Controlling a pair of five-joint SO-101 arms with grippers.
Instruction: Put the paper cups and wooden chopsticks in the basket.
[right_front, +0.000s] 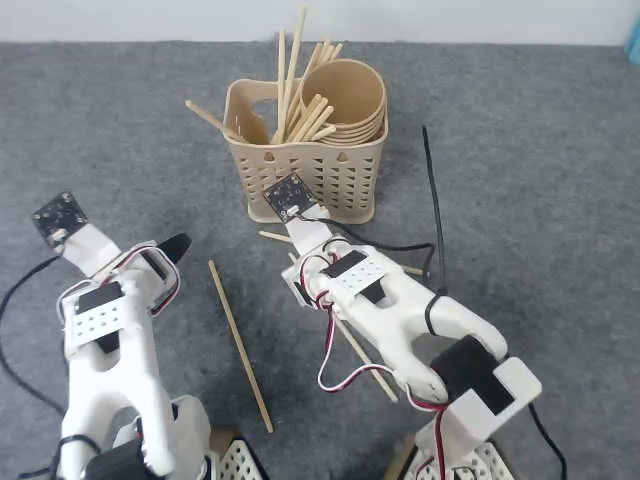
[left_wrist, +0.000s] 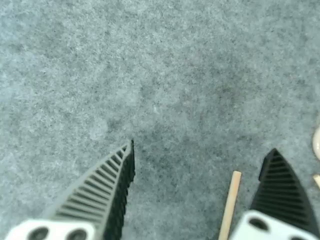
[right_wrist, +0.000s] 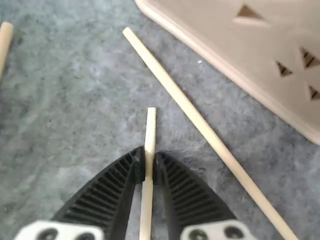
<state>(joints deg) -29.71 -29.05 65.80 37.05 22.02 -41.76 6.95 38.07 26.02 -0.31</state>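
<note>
Chopstick (right_wrist: 150, 125), light, stiff and slim, sits nipped near its end in the right tool (right_wrist: 149, 162), close to the basket (right_wrist: 240, 60); it may pivot, so a mid-length hold suits better. Left tool (left_wrist: 202, 147) gapes wide.

Right gripper (right_wrist: 148, 159) pinching a chopstick (right_wrist: 150, 127)
Second chopstick (right_wrist: 200, 125) lies diagonally on grey carpet (right_wrist: 65, 115), between basket (right_wrist: 240, 50) and held one, touching neither.

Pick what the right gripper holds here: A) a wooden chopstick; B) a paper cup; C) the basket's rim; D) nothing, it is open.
A: the right wrist view shows the right gripper pinching a thin wooden chopstick between its jaws, with the basket apart from it.
</note>
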